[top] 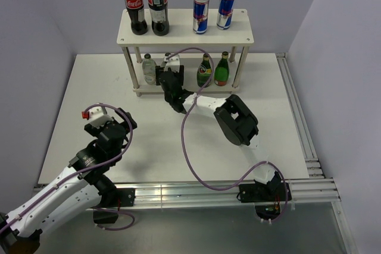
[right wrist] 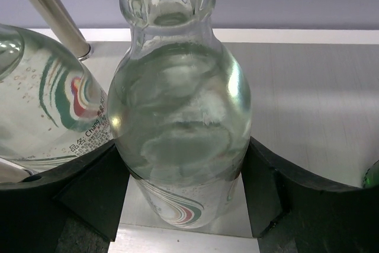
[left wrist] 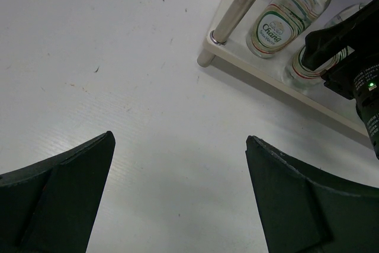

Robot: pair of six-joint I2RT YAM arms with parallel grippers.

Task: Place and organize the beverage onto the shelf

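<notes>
Right gripper (right wrist: pixel 183 158): jaws clamped on a clear bottle (right wrist: pixel 180 111), one finger against each side of its lower body. The bottle stands upright on the lower board of the shelf (top: pixel 181 28). Its cap is cropped by the top edge of the wrist view. From overhead it is largely hidden by the gripper body.

A second clear bottle (right wrist: pixel 41 117) stands just to the left of the held one. Its label reads "Chang" in the left wrist view, and whether the two bottles touch cannot be determined.

Two green bottles (top: pixel 213 69) stand side by side further right on the lower board. The right wrist view shows only a green sliver of one of them.

Upper board: two blue-and-silver cans (top: pixel 213 11) stand upright on the right half and two cola bottles (top: pixel 146 5) on the left half. The cola bottles' tops are cut off by the frame.

Left gripper (left wrist: pixel 180 140): jaws wide apart and holding nothing, over the bare white table (top: pixel 119 99), well short of the shelf. Its arm is cut off at the lower left corner of the overhead view.
</notes>
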